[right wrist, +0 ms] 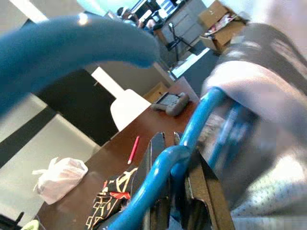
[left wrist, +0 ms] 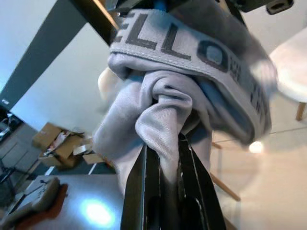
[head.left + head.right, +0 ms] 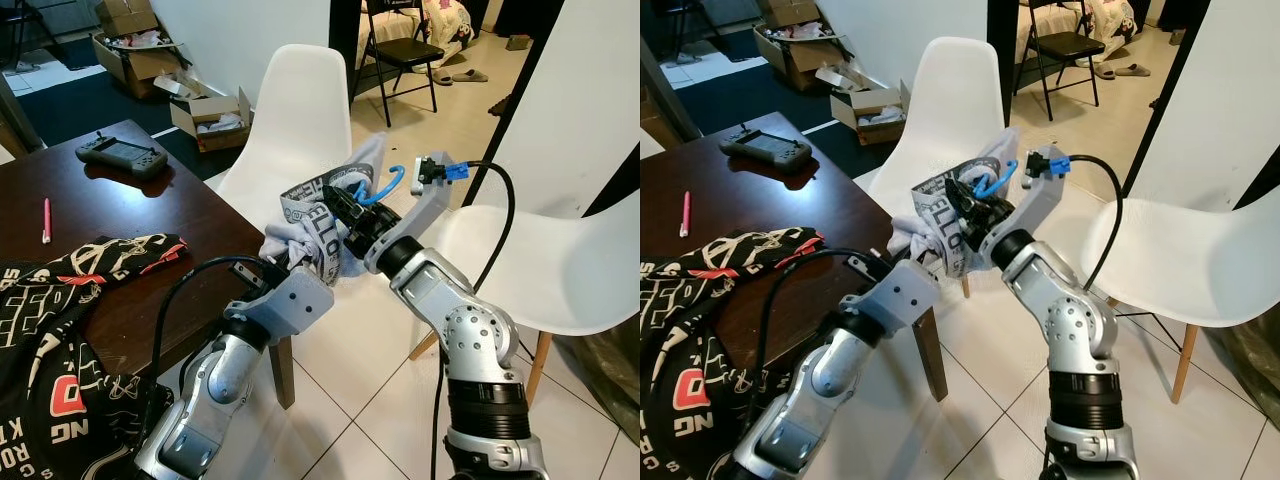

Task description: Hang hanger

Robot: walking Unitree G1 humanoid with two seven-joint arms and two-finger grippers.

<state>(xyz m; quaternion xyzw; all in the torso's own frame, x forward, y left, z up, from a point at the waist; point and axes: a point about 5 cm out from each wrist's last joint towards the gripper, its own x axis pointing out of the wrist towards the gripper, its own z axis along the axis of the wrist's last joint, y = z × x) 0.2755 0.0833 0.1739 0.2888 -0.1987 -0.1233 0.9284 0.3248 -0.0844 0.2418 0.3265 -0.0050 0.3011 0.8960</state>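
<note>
A blue plastic hanger (image 3: pixel 378 186) carries a light grey garment (image 3: pixel 322 215) with a lettered band, held in the air over the white chair (image 3: pixel 296 120) beside the table. My right gripper (image 3: pixel 352 212) is shut on the hanger (image 1: pixel 165 170) near its neck, with the hook curving above. My left gripper (image 3: pixel 278 266) comes from below left and is shut on a bunched fold of the grey garment (image 2: pixel 163 115). The hanger's lower bar is hidden by the cloth.
A dark wooden table (image 3: pixel 150 215) lies at the left with black printed clothes (image 3: pixel 60 330), a pink pen (image 3: pixel 46 219) and a handheld controller (image 3: pixel 122 154). A second white chair (image 3: pixel 560 265) stands at the right. Cardboard boxes (image 3: pixel 210 115) and a folding chair (image 3: pixel 400 50) stand behind.
</note>
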